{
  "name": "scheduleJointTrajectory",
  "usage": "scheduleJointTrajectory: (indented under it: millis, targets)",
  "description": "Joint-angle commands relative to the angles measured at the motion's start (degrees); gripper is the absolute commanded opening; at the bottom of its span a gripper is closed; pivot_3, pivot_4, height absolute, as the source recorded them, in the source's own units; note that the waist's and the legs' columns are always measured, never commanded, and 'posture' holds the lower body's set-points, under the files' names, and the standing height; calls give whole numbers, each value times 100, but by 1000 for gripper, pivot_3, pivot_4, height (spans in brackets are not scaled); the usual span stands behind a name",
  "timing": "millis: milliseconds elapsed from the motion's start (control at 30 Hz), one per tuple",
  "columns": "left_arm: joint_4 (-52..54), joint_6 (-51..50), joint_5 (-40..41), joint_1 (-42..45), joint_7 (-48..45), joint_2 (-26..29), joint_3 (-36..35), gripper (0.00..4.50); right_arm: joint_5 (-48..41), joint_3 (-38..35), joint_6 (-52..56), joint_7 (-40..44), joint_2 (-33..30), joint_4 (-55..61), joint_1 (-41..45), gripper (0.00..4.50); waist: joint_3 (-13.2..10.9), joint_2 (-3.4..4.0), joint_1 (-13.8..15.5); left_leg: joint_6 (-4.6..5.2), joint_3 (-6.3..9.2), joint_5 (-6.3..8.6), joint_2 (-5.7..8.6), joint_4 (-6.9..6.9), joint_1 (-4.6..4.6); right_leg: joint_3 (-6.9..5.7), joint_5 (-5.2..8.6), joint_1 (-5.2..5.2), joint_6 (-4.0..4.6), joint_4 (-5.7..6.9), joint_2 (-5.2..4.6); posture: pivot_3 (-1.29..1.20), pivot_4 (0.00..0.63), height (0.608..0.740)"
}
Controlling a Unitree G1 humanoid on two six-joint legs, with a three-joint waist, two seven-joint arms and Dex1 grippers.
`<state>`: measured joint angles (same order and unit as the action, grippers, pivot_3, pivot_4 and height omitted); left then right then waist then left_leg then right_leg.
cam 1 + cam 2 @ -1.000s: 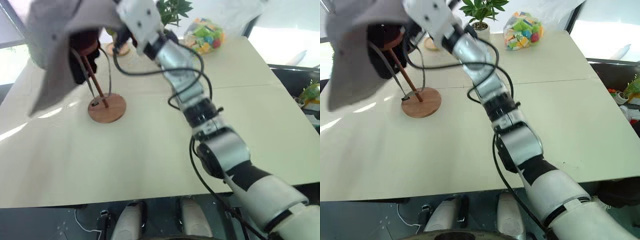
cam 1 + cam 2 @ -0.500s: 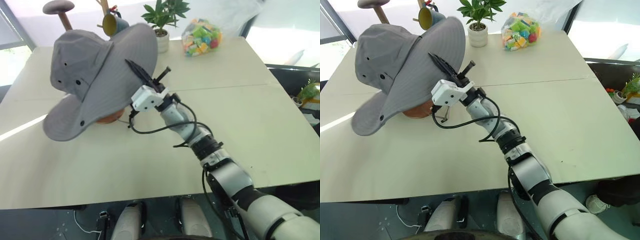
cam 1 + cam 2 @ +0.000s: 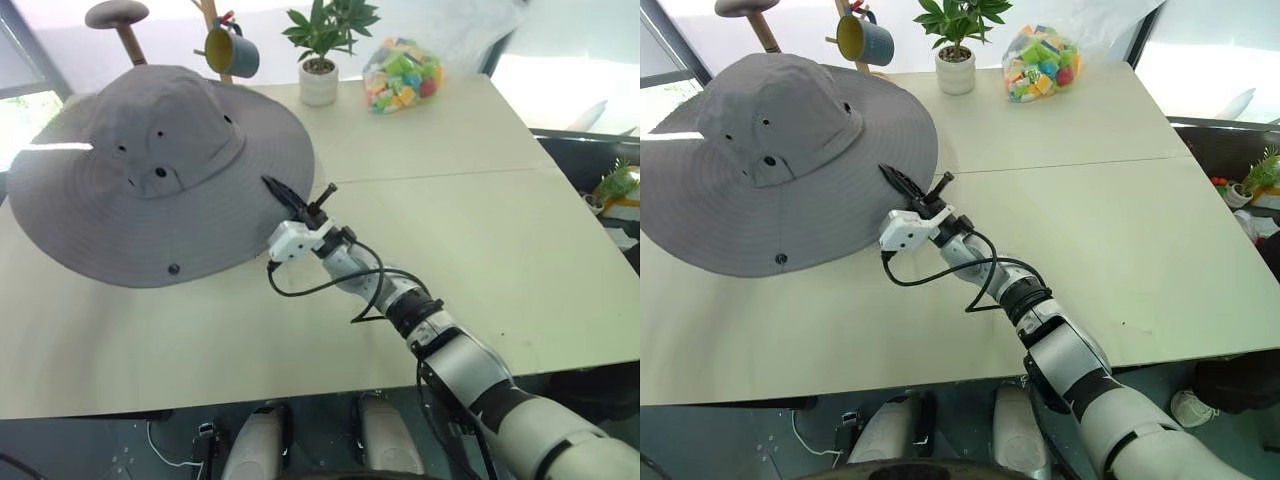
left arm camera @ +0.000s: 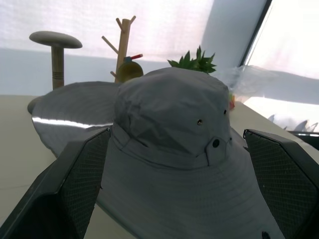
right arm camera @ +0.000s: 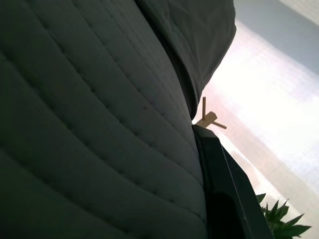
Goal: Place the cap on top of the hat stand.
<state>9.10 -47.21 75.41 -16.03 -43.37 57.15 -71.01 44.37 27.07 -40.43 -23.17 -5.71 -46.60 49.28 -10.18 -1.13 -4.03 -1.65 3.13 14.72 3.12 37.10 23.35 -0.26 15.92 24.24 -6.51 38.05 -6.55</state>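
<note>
The cap [image 3: 155, 175] sits crown up and nearly level over the left half of the pale counter [image 3: 480, 230], its wide brim spread out all round and hiding whatever carries it. The right tool [image 3: 902, 183] is clenched on the brim's near right edge, its black fingers [image 3: 898, 180] pinching the fabric from the edge inward; the right wrist view looks along the stitched upper side of the brim with one dark finger [image 5: 224, 189] pressed against it. The left tool [image 4: 179, 199] is released, its two mesh-faced fingers [image 4: 75, 184] spread wide to either side of the crown, apart from the fabric. Behind the cap, at the counter's far left, stands a stand with a greyish rounded top [image 3: 117, 14], and just beside it a mug tree [image 3: 212, 20] with a cup [image 3: 232, 51] hung on a peg. Farther right along the back edge are a potted plant [image 3: 322, 45] and a clear bag of coloured blocks [image 3: 404, 72], near each other and well apart from the cap.
</note>
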Motion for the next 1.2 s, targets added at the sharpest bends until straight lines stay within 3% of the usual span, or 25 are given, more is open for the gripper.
scheduleJointTrajectory:
  millis: [33, 300, 400, 633, 833, 967, 1067, 1200]
  targets:
    - [-20, -44, -98, 99, -69, 96, -60, 4500, 47, 58, -92, -53, -104, 373, 98, 28, 1, -1, 1, 0, 0, 0, 0, 0, 0, 0, 0, -1, 0, -1, 0, 0, 150, 739]
    - [12, -161, -226, 218, -133, 38, 5, 4500, -364, -111, -82, 480, -444, 609, 287, 28, 2, -3, 6, 0, 0, 0, -1, 1, 0, 0, 0, -3, 0, -2, 0, 0, 150, 739]
    - [34, -167, -271, 239, -161, 1, 52, 4500, -533, -96, -255, 842, -571, 801, 265, 926, 2, -3, 4, 0, 0, 0, -1, 1, 0, 0, 0, -4, 0, -2, 0, 0, 150, 739]
    - [-30, -171, -376, 392, -220, 6, 197, 4500, -344, -62, -94, 1175, -821, 1414, -16, 4465, 2, -3, 6, 0, 1, 0, -1, 0, 0, 0, 0, -3, 0, -2, 0, 0, 150, 739]
    - [-252, -150, -599, 665, -376, 108, 447, 4500, -535, -258, -125, 1772, -1587, 2140, -703, 4465, 5, -8, 69, 1, 2, 0, 2, 3, 0, 0, 0, -12, 0, -6, -1, 0, 150, 739]
    - [-489, -110, -806, 878, -535, 237, 641, 4500, -1648, -710, 63, 2926, -2472, 2974, -1448, 4465, 3, -9, 127, 3, 1, 1, 2, 4, -1, 0, 0, -14, 0, -8, -1, 0, 150, 739]
    - [-613, -66, -981, 961, -671, 298, 703, 4500, -3585, -1144, 1142, 4597, -3131, 3900, -1809, 4465, 0, -10, 140, 38, 0, 20, 0, 5, -3, 0, 0, -18, -1, -10, -1, 0, 150, 739]
    - [-672, -76, -1162, 999, -821, 305, 668, 4500, -5618, -1793, 3170, 6124, -3633, 4652, -1766, 4465, -1, -12, 138, 49, 0, 26, -9, 6, -14, -1, 0, -36, 0, -19, 4, 0, 150, 739]
